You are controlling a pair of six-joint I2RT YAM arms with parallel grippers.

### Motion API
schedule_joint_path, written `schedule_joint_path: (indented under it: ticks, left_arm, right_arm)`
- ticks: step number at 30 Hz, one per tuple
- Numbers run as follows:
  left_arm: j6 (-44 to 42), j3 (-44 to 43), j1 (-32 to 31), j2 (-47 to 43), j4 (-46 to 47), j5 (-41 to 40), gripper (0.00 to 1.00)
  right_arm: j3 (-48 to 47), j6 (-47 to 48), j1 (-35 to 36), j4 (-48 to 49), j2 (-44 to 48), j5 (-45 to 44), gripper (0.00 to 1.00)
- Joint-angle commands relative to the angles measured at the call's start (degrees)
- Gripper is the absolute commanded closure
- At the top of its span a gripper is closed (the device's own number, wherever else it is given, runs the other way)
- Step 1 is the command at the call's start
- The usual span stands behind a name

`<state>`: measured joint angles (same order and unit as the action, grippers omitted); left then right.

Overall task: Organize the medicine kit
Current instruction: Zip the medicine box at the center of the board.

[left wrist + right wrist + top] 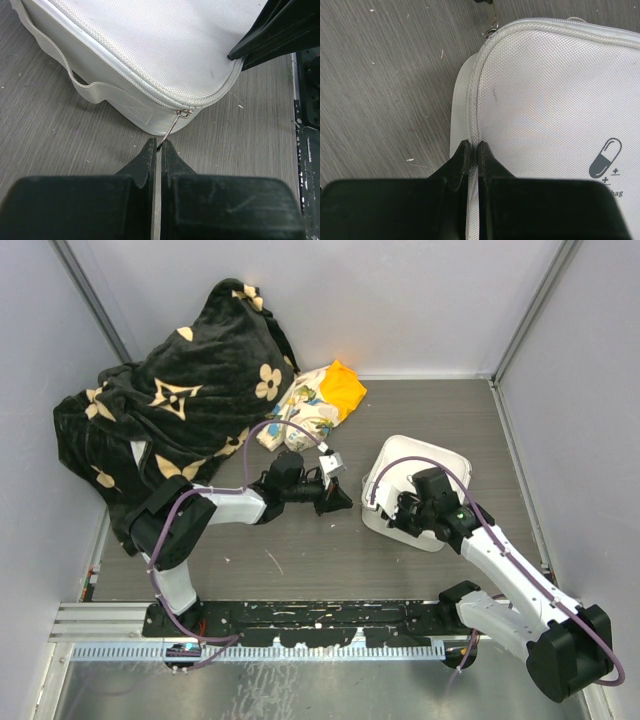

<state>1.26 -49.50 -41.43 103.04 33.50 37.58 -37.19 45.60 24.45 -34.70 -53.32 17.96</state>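
The kit (445, 462) lay centre right on the grey wood-grain bench (300, 550), between pale walls (400, 300). The left gripper (159, 146) pinched its zip pull (172, 127); the right gripper (472, 146), closed, pressed its rim.

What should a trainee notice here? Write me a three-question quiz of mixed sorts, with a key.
1. True or false: the right gripper stands wide open.
2. What does the left gripper pinch? A a pill bottle; B the zipper pull of the medicine kit; C a bandage roll.
3. Fill in: the logo on the kit's lid shows a ____.
Key: 1 false, it is pinched shut on the kit's zip seam; 2 B; 3 pill.
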Motion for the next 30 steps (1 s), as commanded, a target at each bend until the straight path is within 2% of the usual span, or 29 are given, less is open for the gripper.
schedule_joint_path:
  ticks: [1, 4, 8, 14, 19, 30]
  left_arm:
    - [1.91, -3.02, 1.3, -1.26, 4.71, -1.39, 1.0]
    - [3.58, -2.79, 1.27, -0.95, 6.32, 0.48, 0.99]
    - [5.54, -3.07, 1.34, -0.44, 7.56, 2.88, 0.92]
    - [5.31, -4.81, 0.77, 0.82, 6.76, 3.85, 0.87]
    - [2.79, -5.74, -0.38, 2.21, 4.33, 5.17, 0.86]
    - [3.34, -5.01, -0.41, 3.23, 6.84, 13.67, 0.88]
  right_arm:
    - [-2.54, -3.15, 0.52, -5.13, -0.38, 8.52, 0.99]
    - [-2.39, -2.99, 0.43, -4.8, -0.47, 8.31, 0.99]
    - [-2.39, -2.96, 0.44, -4.63, -0.44, 7.99, 0.99]
    - [-2.69, -3.06, 0.43, -4.59, -0.03, 7.59, 0.99]
    - [-2.89, -3.32, 0.43, -4.76, 0.44, 7.18, 0.99]
    - [-3.06, -2.75, 0.43, -4.94, 0.85, 5.33, 0.99]
